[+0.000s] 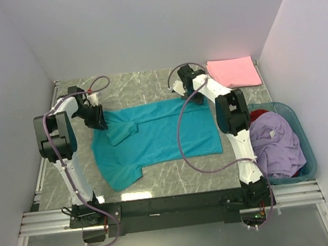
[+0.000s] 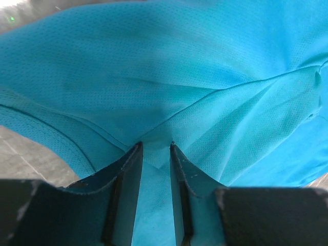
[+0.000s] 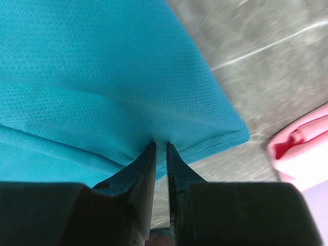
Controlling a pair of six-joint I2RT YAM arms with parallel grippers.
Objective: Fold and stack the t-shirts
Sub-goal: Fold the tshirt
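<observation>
A teal t-shirt lies spread on the marble table, its far edge folded over toward the front. My left gripper is part open just over the shirt's far left part; cloth fills the gap between the fingers in the left wrist view. My right gripper is shut on the teal shirt's far right hemmed corner, as the right wrist view shows. A folded pink t-shirt lies at the far right. A lavender t-shirt and a red one sit in the basket.
A rigid teal plastic basket stands at the right edge of the table, beside the right arm. White walls close in the table on the left, back and right. The pink shirt's edge shows in the right wrist view.
</observation>
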